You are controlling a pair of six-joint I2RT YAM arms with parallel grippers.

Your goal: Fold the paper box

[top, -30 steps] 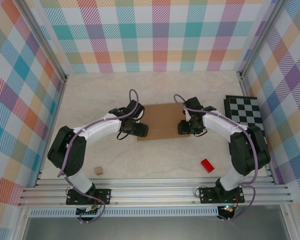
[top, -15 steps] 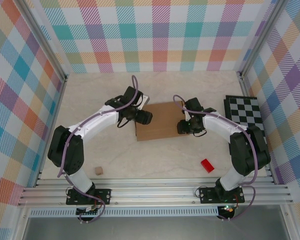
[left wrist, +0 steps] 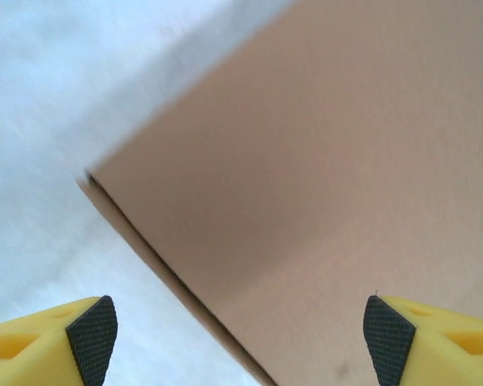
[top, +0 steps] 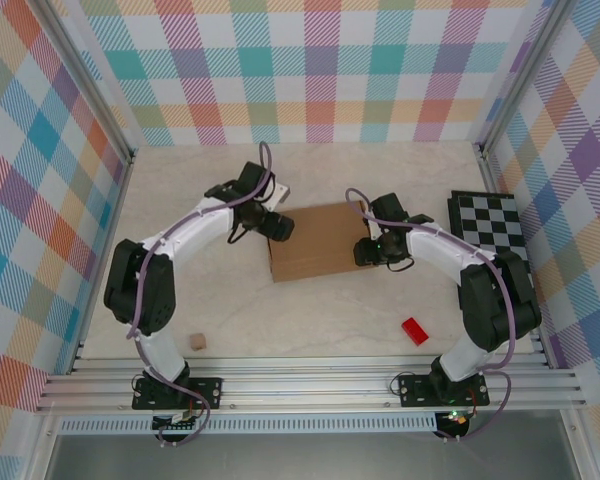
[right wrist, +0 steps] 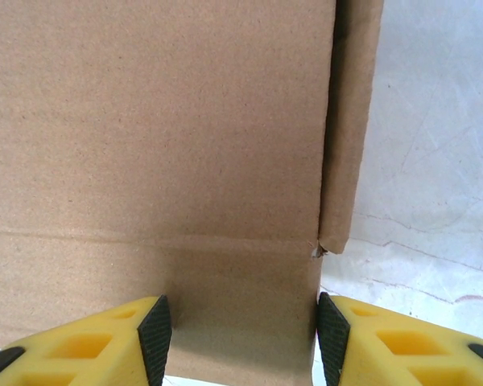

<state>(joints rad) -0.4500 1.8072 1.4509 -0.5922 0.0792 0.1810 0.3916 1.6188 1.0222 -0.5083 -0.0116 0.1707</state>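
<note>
**Box** [top: 318, 245]: flat brown cardboard at mid-table, between the two arms. **Left gripper** [top: 282, 227]: at the box's far-left corner, fingers [left wrist: 92, 330] spread wide above the cardboard, whose edge runs diagonally through the wrist view. **Right gripper** [top: 364, 252]: at the box's right edge, fingers [right wrist: 155, 330] parted over a creased panel, with a narrow flap [right wrist: 350, 121] just right of it. Block [top: 414, 331]: near right. Cube [top: 196, 341]: near left. Checkerboard [top: 490, 222]: right, apart from the box.
</note>
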